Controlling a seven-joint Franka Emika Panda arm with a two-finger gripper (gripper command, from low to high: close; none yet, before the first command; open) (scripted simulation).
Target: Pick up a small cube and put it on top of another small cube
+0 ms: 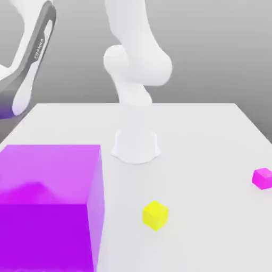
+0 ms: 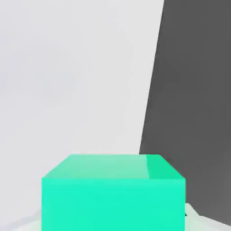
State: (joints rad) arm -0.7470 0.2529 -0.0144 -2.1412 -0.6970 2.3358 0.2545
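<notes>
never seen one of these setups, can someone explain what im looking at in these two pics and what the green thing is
It is a simulated robot arm standing on a white table. The exterior view looks at the scene from off the arm. On the table lie a huge purple block, a small yellow cube and a small magenta cube. The hand view comes from a camera on the arm's hand: the teal-green cube sits close before it, apparently held in the shut tool, with table and dark background beyond.
</notes>
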